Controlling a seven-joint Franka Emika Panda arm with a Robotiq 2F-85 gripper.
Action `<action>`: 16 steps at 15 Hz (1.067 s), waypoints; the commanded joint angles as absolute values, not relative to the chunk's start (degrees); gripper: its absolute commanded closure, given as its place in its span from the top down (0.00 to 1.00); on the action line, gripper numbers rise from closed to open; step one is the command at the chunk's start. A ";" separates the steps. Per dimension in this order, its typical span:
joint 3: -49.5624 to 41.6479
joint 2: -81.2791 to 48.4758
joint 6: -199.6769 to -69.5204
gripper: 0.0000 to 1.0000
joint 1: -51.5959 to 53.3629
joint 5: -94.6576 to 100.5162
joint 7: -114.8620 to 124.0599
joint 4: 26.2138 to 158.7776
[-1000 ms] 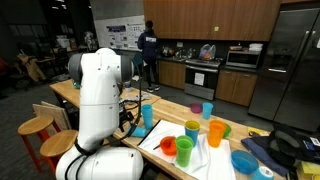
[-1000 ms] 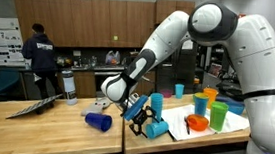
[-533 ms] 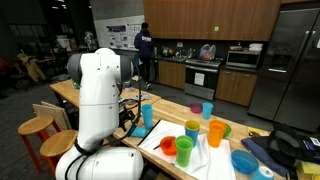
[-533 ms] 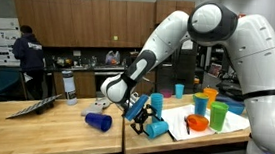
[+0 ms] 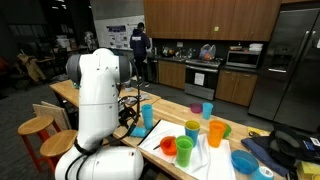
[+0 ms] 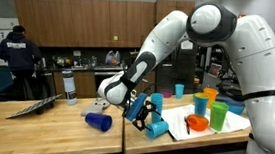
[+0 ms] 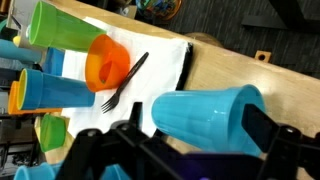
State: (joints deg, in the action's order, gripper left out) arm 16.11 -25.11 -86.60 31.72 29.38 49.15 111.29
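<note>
The white arm (image 6: 171, 35) arches from its high shoulder down to the wooden table (image 6: 33, 128), wrist bent so the gripper (image 6: 142, 111) points low and sideways. Its 2 fingers (image 7: 275, 140) bracket a light-blue cup (image 7: 205, 115) tipped on its side at the edge of the white cloth (image 7: 165, 55); they are open and do not clamp it. In the wrist view, a black fork (image 7: 122, 82), an orange cup (image 7: 107, 62) and a green cup (image 7: 60, 25) sit on the cloth. A dark-blue cup (image 6: 97, 122) lies nearby.
</note>
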 commanded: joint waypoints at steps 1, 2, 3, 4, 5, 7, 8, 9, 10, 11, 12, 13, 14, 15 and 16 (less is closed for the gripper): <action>15.24 -25.76 -84.68 0.75 32.57 30.98 50.38 110.19; 15.26 -25.72 -84.58 0.74 32.57 31.14 50.68 110.32; 15.28 -25.72 -84.58 0.69 32.50 31.11 50.90 110.34; 15.30 -25.59 -84.53 0.61 32.45 30.95 51.20 110.50; 15.34 -25.40 -84.60 0.53 32.41 30.91 51.40 110.80; 15.40 -25.22 -84.71 0.37 32.27 30.70 51.66 110.86; 15.44 -25.12 -84.85 0.29 32.21 30.65 51.77 111.03; 15.43 -25.14 -84.88 0.21 32.18 30.63 51.83 110.98; 15.52 -25.02 -85.23 0.15 32.05 30.47 51.64 111.14; 15.75 -24.61 -86.17 0.06 31.71 30.05 50.96 111.62; 16.29 -23.85 -88.69 0.02 31.04 29.61 49.16 112.51; 16.53 -23.47 -90.12 0.00 30.79 29.30 48.22 112.97; 16.72 -22.83 -90.56 0.01 30.72 29.26 47.89 113.49; 16.84 -22.23 -91.07 0.03 30.70 29.23 47.63 113.85; 17.07 -21.13 -92.00 0.03 30.65 29.12 47.40 114.55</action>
